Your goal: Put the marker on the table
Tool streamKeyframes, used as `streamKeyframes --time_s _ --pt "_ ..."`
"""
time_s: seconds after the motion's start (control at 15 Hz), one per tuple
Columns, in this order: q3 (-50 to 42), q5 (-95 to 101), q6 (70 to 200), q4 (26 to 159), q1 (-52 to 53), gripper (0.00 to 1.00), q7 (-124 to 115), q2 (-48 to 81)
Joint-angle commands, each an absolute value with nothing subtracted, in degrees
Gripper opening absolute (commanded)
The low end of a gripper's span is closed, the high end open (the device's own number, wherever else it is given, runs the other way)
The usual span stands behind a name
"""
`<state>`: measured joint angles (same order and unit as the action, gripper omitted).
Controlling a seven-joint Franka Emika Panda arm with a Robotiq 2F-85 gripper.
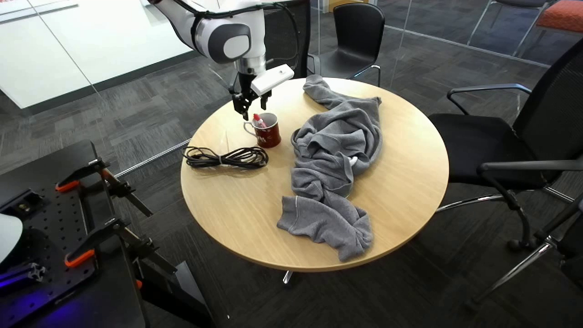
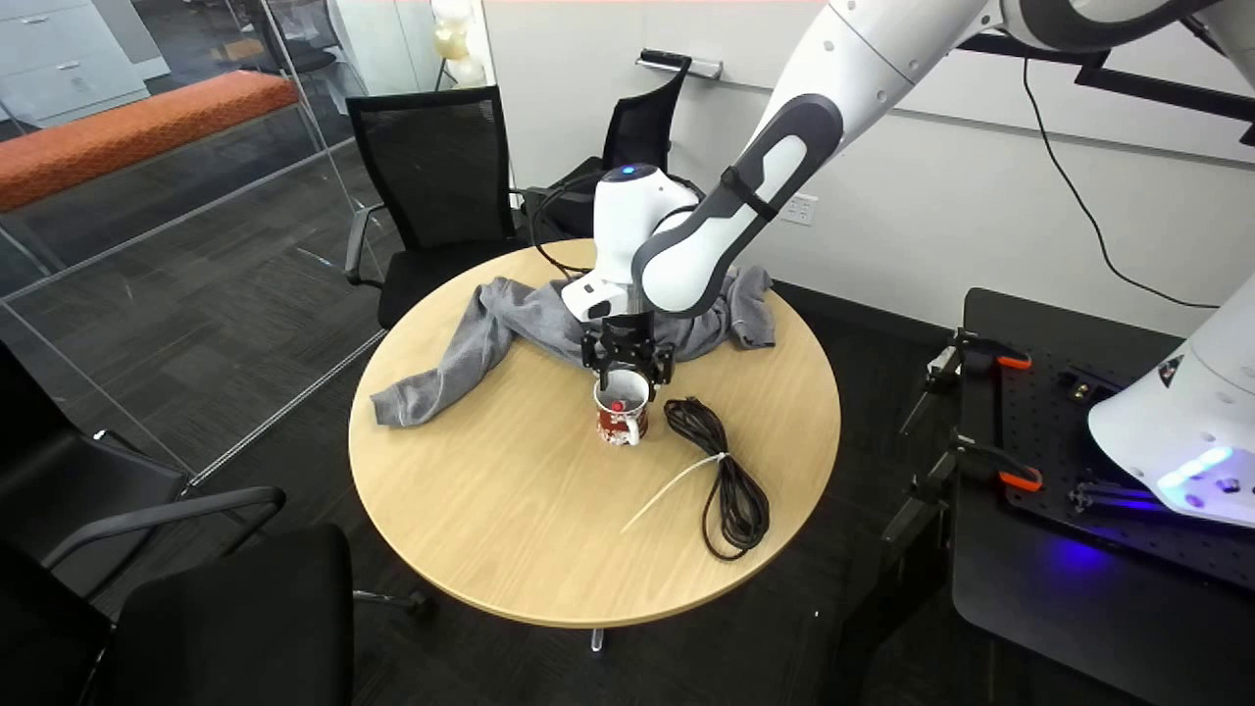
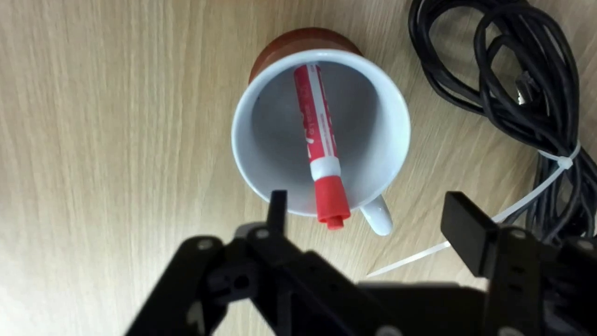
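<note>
A red marker with a white stripe (image 3: 322, 140) leans inside a mug, its red cap sticking out past the rim near the handle. The marker also shows in both exterior views (image 1: 259, 120) (image 2: 618, 405). The mug (image 1: 268, 136) is dark red outside and white inside and stands upright on the round tan table (image 1: 246, 205). It also shows in an exterior view (image 2: 610, 424) and the wrist view (image 3: 275, 135). My gripper (image 3: 366, 205) is open and empty above the mug. In the wrist view its fingers stand apart, with the cap's end and handle between them.
A coiled black cable (image 1: 225, 157) with a white tie (image 3: 527, 200) lies beside the mug. A crumpled grey sweater (image 1: 339, 136) stretches across the table. Black chairs (image 1: 478, 150) stand around it. A black stand with clamps (image 2: 1020, 588) is beside the table.
</note>
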<state>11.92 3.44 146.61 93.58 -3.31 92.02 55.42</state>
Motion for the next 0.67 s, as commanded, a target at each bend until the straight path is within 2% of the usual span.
streamKeyframes --time_s 0.0,0.07,0.2,0.33,0.6 --pt "13.11 4.07 144.79 90.95 -3.98 0.54 93.45 56.79" --pt "13.23 4.01 144.77 90.67 -4.03 0.46 93.47 57.03" --pt "13.40 3.94 144.66 90.12 -4.08 0.37 93.50 57.45" --pt "13.55 3.89 144.58 89.66 -4.12 0.36 93.53 57.82" --pt "13.74 3.81 144.03 88.77 -4.20 0.42 93.67 58.60"
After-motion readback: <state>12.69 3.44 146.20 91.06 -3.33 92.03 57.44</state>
